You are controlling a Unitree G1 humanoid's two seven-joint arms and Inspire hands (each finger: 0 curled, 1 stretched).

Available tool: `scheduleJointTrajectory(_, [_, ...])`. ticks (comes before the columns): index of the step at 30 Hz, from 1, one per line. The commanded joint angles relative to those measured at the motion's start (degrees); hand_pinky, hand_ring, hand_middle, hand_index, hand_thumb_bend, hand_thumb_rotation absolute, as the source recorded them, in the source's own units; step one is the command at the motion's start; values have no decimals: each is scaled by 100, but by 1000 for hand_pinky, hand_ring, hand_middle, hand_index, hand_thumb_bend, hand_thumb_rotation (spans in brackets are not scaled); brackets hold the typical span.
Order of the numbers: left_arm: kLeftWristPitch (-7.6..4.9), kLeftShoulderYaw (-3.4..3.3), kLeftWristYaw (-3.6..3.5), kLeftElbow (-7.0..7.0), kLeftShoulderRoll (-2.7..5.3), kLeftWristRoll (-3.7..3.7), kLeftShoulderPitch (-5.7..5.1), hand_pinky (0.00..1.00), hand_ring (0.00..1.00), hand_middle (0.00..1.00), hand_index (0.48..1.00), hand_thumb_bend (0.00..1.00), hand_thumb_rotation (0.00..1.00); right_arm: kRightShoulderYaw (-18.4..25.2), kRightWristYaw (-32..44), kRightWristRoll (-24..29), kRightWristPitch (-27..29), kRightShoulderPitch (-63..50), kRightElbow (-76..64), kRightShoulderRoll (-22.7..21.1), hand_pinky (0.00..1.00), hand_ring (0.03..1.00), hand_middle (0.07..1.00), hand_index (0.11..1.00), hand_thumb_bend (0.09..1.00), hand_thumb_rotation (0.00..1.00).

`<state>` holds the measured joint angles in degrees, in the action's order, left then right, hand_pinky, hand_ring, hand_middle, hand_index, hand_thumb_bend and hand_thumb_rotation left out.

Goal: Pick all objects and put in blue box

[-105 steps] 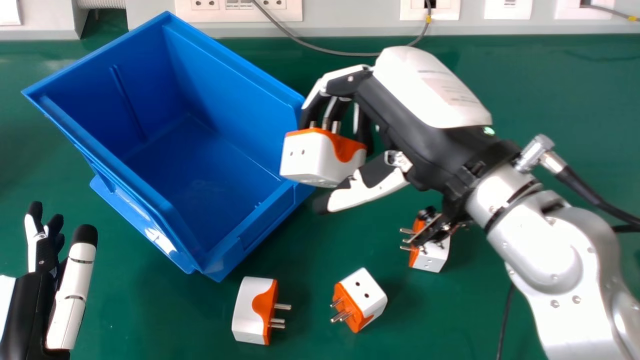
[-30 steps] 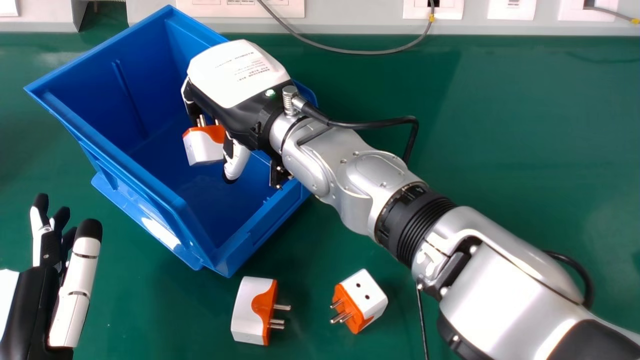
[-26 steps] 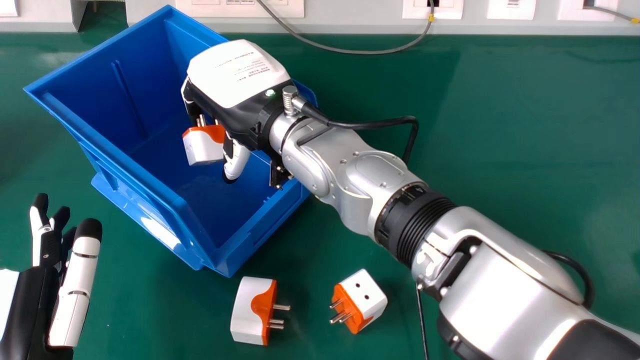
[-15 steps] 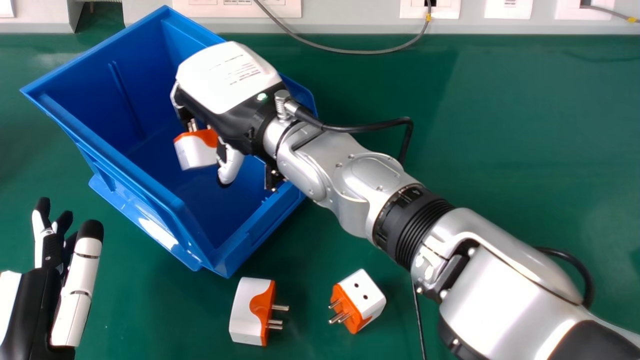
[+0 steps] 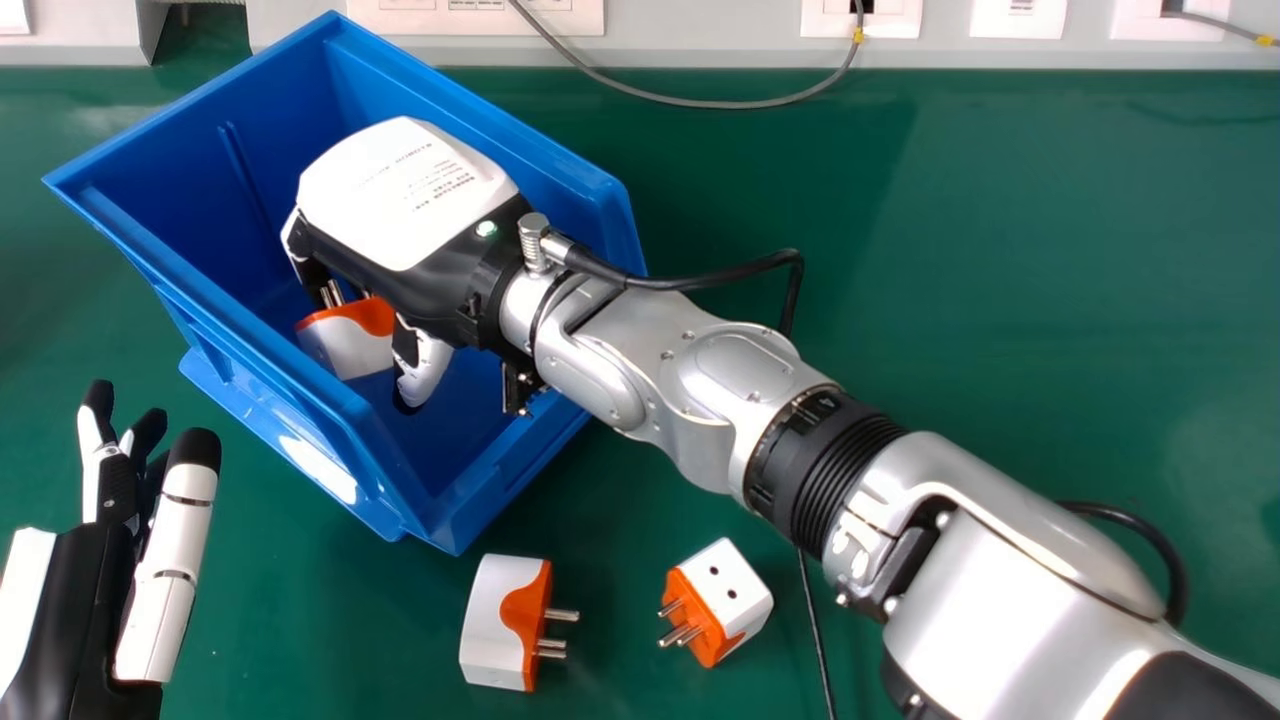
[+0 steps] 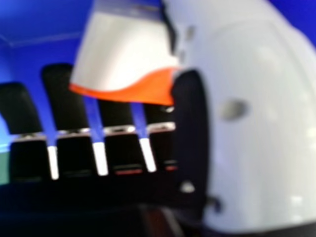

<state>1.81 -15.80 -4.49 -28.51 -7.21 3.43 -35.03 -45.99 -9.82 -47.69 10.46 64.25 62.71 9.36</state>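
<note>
Blue walls surround the white-and-orange plug adapter (image 5: 362, 348), which the right hand (image 5: 405, 190) has pinched between thumb and bent fingers, inside the box (image 5: 250, 333) and close to its left rim. The left hand (image 5: 175, 570) waits, fingers straight, on the box's left. The step in hand looks to be the drop-off: the next move calls for lowering the adapter a little if there is room, then spreading the fingers. After that come the second adapter (image 5: 495, 620), near the box's front corner on the worktop (image 5: 1000, 250), and the third adapter (image 5: 735, 590), farther right.
</note>
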Motion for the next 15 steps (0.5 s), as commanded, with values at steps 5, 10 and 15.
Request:
scheduleJointTrajectory(5, [-47,30,51,-161,20,43,16,896,956,983,1000,441,1000,-39,-43,-49,-172,-21,29,450,342,420,509,491,499,0])
scheduleJointTrajectory(10, [-30,52,65,-202,21,85,-4,900,958,985,1000,434,1000,-12,124,65,-113,-68,-89,372,363,489,574,559,487,0])
scheduleJointTrajectory(15, [-19,47,71,-163,-3,101,39,903,960,986,1000,425,1000,23,138,103,-14,-46,-94,325,595,768,818,793,490,0])
